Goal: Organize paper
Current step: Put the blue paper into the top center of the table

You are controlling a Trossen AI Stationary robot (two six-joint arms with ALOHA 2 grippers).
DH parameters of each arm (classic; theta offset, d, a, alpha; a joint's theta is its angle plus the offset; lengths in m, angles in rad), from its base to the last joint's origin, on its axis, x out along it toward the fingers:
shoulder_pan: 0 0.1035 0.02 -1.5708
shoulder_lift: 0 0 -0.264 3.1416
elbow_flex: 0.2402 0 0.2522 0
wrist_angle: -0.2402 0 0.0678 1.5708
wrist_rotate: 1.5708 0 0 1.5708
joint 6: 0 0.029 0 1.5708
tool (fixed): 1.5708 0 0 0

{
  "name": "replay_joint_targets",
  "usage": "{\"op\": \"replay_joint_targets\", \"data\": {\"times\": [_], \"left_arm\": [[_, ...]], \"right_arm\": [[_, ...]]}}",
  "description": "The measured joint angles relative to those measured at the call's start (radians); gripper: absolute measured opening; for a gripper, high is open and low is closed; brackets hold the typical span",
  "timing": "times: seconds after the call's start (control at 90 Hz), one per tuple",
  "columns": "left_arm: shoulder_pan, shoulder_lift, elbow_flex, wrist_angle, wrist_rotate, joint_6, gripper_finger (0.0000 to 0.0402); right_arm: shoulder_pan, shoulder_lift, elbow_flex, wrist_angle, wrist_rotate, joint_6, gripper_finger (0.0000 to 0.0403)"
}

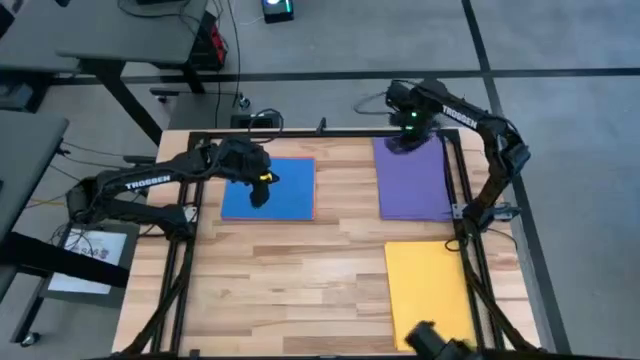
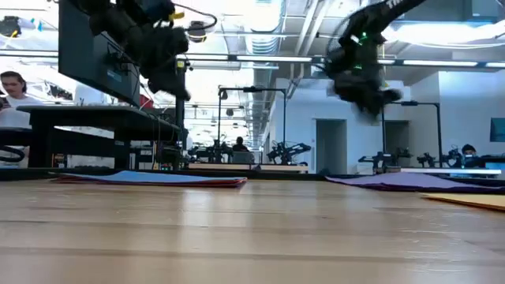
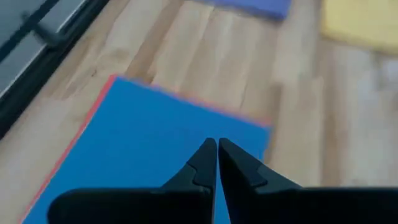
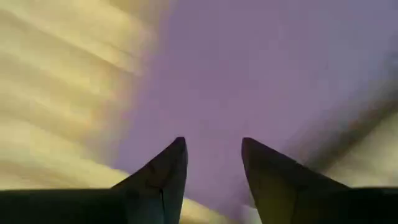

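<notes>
Yellow sheet (image 1: 428,282) lies nearest; three sheets on the counter (image 1: 300,270): purple sheet (image 1: 414,180) under the released right tool (image 4: 213,163), blue sheet (image 1: 268,190) under the clenched left tool (image 3: 217,163).

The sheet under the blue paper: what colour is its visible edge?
Red, clearest in the left wrist view.

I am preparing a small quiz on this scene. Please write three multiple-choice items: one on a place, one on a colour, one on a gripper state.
1. Over which sheet does the right gripper hover?
A. yellow sheet
B. purple sheet
C. blue sheet

2. What colour edge shows under the blue sheet?
A. red
B. green
C. white

3. How do the left gripper's fingers stand?
A. wide apart
B. shut, tips together, holding nothing
C. shut on a sheet

Answers:
1 B: the right wrist view looks down on the purple sheet, not the yellow sheet.
2 A: a red strip lines the blue sheet's edge.
3 B: the tips meet, clear above the blue.
</notes>
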Motion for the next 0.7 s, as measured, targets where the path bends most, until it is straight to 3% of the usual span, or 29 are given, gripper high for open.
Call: {"op": "replay_joint_targets", "data": {"times": [0.2,0.333,0.522,0.7], "left_arm": [[0.005,0.02,-0.165,0.091,0.0,-0.004,0.0001],[-0.001,0.028,-0.242,0.162,0.016,-0.009,0.0001],[-0.014,0.037,-0.311,0.215,0.039,-0.005,0.0001],[-0.03,0.037,-0.348,0.224,0.039,-0.004,0.0001]], "right_arm": [[0.291,0.065,-0.141,0.671,-0.053,0.384,0.0142],[0.466,0.199,-0.146,0.983,-0.049,0.583,0.0142],[0.575,0.371,-0.114,1.043,-0.029,0.738,0.0142],[0.601,0.371,-0.099,1.036,-0.002,0.762,0.0142]]}}
